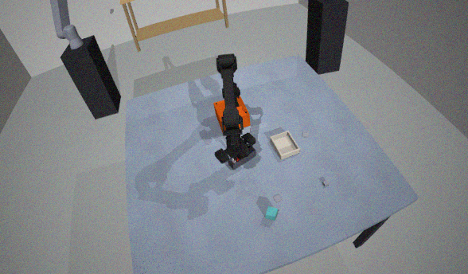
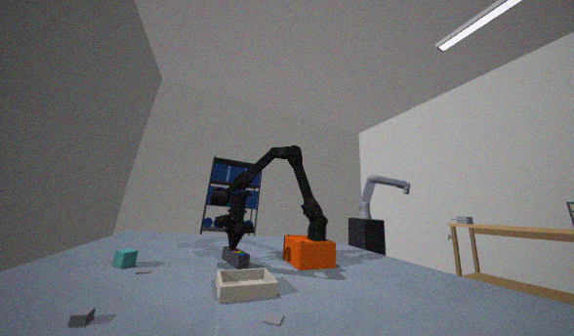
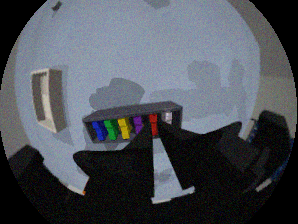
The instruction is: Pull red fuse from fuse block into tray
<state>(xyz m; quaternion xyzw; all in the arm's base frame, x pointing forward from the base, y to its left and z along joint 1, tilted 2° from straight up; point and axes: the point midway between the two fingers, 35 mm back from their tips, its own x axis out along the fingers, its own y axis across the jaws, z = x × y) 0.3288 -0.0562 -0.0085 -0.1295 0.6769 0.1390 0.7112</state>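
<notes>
The dark fuse block lies on the blue table and holds a row of coloured fuses. In the wrist view the red fuse stands second from the right, between a purple fuse and a white fuse. My gripper points down over the block and is shut on the red fuse, which still sits in its slot. In the top view the gripper hides most of the block. The beige tray lies empty a short way beside the block.
The arm's orange base stands just behind the block. A teal cube and small grey scraps lie on the table. Dark pedestals stand off the table's corners.
</notes>
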